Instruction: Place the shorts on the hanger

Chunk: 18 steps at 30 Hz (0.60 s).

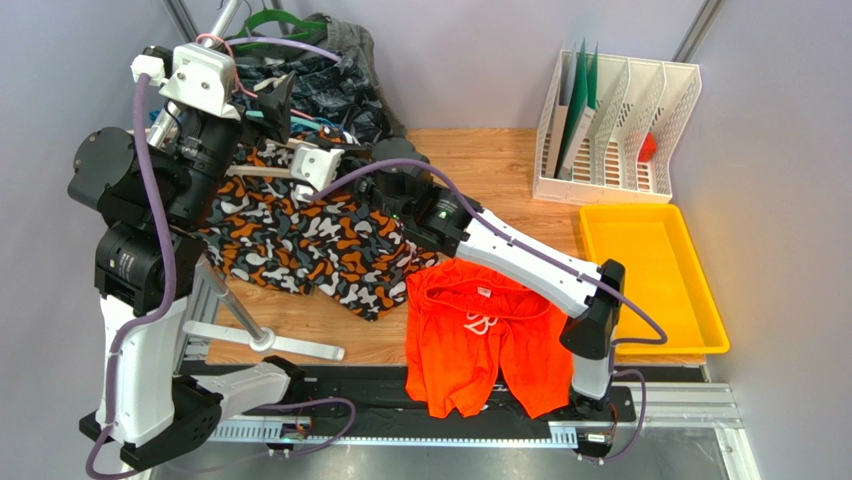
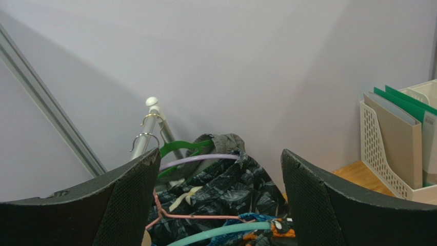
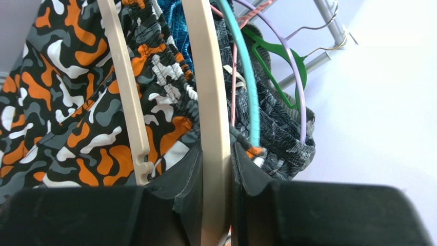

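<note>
Pinches the cream hanger (image 3: 202, 66) in the right gripper (image 3: 215, 159) by the rack (image 2: 149, 123), holds the left gripper (image 2: 218, 200) spread, with the orange-red shorts (image 1: 470, 345) flat at the near table edge, seemingly nearest the right arm's base.

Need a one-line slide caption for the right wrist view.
Right gripper clamped on the cream hanger, camouflage shorts and thin coloured hangers alongside.
</note>
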### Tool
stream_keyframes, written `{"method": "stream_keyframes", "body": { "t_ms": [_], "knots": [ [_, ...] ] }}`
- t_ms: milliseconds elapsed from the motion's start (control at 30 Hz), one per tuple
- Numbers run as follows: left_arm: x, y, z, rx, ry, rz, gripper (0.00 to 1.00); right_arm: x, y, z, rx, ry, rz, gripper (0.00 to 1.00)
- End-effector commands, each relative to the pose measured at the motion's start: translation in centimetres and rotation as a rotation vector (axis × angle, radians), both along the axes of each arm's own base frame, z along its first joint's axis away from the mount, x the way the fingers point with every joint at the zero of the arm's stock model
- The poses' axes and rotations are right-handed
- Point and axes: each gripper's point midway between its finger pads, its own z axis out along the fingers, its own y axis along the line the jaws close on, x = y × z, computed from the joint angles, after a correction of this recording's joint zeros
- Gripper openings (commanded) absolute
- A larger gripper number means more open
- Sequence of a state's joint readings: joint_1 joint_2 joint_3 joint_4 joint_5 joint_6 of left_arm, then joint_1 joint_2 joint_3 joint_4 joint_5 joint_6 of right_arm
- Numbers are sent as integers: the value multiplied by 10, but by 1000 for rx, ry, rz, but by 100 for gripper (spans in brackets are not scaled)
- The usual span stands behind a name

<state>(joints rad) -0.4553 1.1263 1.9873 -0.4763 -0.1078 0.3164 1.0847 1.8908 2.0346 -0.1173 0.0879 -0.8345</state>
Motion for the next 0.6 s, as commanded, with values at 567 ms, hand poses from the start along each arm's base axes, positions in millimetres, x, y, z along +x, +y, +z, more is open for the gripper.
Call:
{"method": "stream_keyframes", "body": {
  "t_ms": [567],
  "knots": [
    [1, -39, 7, -66, 20, -211, 94, -35, -143, 36, 88, 77, 31, 0]
  ]
}}
